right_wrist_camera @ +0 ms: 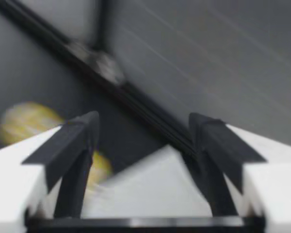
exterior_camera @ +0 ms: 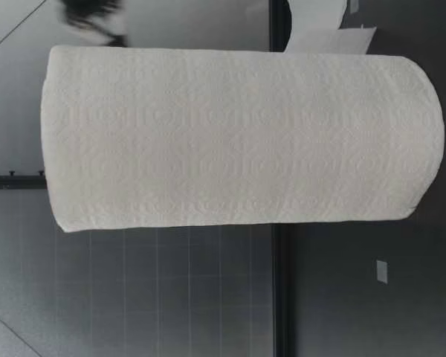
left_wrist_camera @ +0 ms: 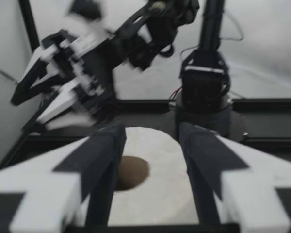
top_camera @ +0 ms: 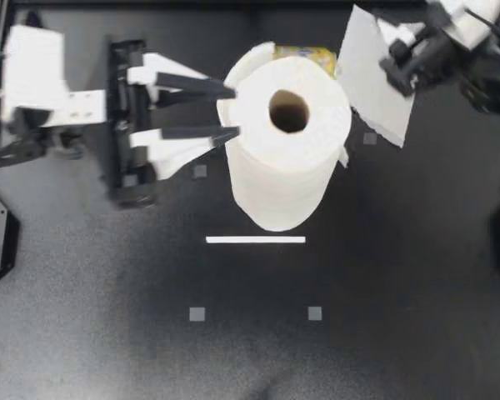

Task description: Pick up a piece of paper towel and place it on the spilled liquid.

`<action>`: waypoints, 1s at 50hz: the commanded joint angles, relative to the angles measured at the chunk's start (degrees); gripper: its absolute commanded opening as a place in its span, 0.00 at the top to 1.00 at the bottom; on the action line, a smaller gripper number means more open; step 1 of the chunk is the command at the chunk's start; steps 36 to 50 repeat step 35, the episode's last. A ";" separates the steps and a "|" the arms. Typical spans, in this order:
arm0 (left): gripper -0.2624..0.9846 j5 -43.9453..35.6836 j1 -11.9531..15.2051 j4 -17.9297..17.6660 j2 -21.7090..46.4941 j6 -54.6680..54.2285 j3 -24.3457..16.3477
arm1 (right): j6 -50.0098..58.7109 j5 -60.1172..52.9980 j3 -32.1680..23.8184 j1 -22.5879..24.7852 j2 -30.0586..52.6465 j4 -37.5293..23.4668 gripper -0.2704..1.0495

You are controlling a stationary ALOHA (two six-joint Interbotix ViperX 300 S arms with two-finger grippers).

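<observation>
My right pincer (top_camera: 397, 60) spread around white paper-towel sheet (top_camera: 371, 83), not pinching | best: pinch edge firmly, lay over yellow spilled puddle (top_camera: 307, 57).

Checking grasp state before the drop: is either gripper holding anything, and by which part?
Left gripper: nothing, open at the roll. Right gripper sits at a loose sheet near one edge; a firm hold cannot be told.
</observation>
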 commanded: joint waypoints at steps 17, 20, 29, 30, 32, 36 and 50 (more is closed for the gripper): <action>0.39 7.12 -0.09 -0.53 -14.94 -1.23 6.68 | 0.26 -31.38 1.67 10.20 -18.54 1.58 0.41; 0.39 9.32 -0.18 -0.97 -16.26 -1.32 6.77 | 0.62 -34.72 2.02 10.20 -19.95 2.29 0.44; 0.39 10.28 -0.18 -1.41 -17.75 -1.49 6.94 | 1.05 -37.88 3.87 10.20 -21.88 3.08 0.48; 0.39 10.11 -0.09 -1.41 -17.75 -1.49 6.94 | 1.05 -37.97 3.96 10.20 -21.88 3.08 0.48; 0.39 9.76 -0.09 -1.41 -17.67 -1.41 6.94 | 1.05 -38.06 4.13 10.20 -21.80 3.16 0.48; 0.39 9.05 -0.09 -1.49 -17.40 -1.49 7.03 | 1.05 -38.06 4.22 10.20 -21.71 3.08 0.48; 0.39 9.05 -0.09 -1.49 -17.40 -1.49 7.03 | 1.05 -38.06 4.22 10.20 -21.71 3.08 0.48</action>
